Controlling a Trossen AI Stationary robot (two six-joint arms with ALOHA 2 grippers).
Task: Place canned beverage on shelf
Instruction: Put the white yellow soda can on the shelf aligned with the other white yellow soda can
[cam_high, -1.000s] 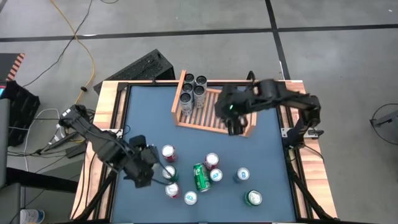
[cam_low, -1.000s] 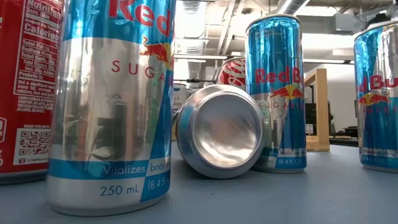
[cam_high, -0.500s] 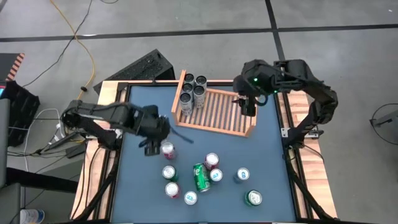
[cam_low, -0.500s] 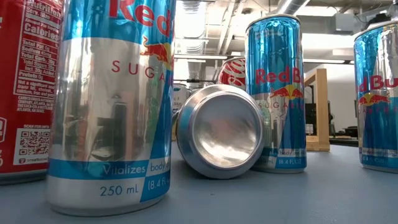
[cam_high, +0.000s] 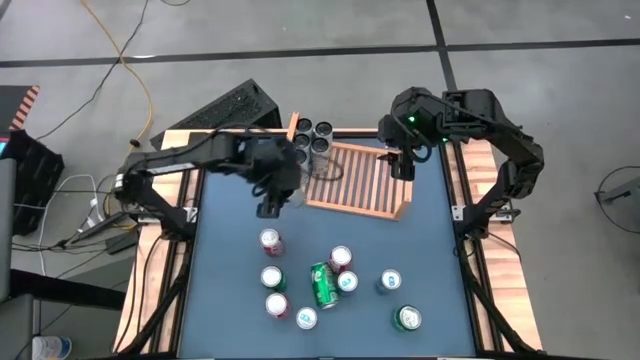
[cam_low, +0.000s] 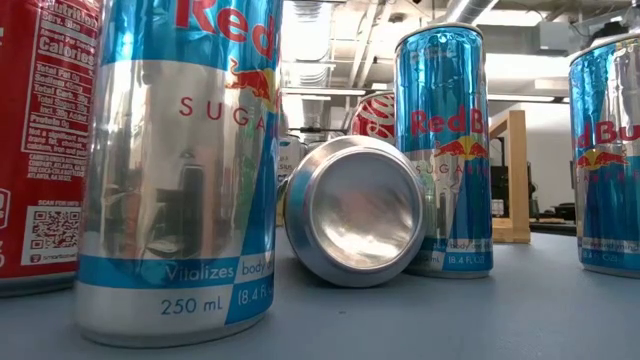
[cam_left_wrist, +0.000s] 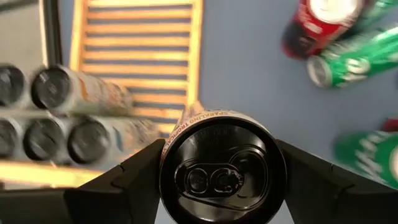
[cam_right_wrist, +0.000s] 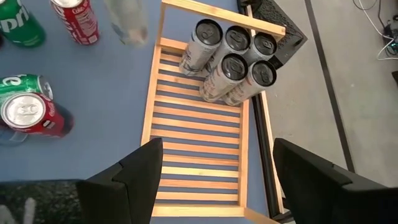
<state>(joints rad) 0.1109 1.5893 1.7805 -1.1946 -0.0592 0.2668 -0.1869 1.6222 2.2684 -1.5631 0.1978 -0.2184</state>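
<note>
My left gripper (cam_high: 274, 197) is shut on a pale beverage can (cam_left_wrist: 222, 169), whose top with the pull tab faces the wrist camera. It hangs above the blue table by the left near corner of the shelf (cam_high: 372, 196), a light wooden slatted tray. The held can shows blurred (cam_right_wrist: 127, 20) in the right wrist view. Several grey cans (cam_high: 310, 142) stand upright in the shelf's far left corner (cam_right_wrist: 231, 61). My right gripper (cam_high: 402, 168) is open over the shelf's right part, above bare slats (cam_right_wrist: 198, 163). My left gripper pinches the can's side wall just under the top rim (cam_left_wrist: 165, 163) between its two fingers (cam_left_wrist: 130, 182), one on each opposite side. The fingers slant down from above along the can. The can is lifted clear of the table.
Loose cans stand on the table's near half: red (cam_high: 270, 241), blue (cam_high: 390, 282) and green-topped (cam_high: 407, 318) ones, plus a green can (cam_high: 322, 286) on its side. In the low view, tall blue cans (cam_low: 180, 160) and the lying can's base (cam_low: 356, 212) fill the foreground. The table is bare between shelf and loose cans.
My left gripper has swung with the can from the near left of the table toward the far edge and right, up to the shelf's left near corner, rolling as it went. My right gripper has risen from the shelf's near right toward its far right, then kept still.
</note>
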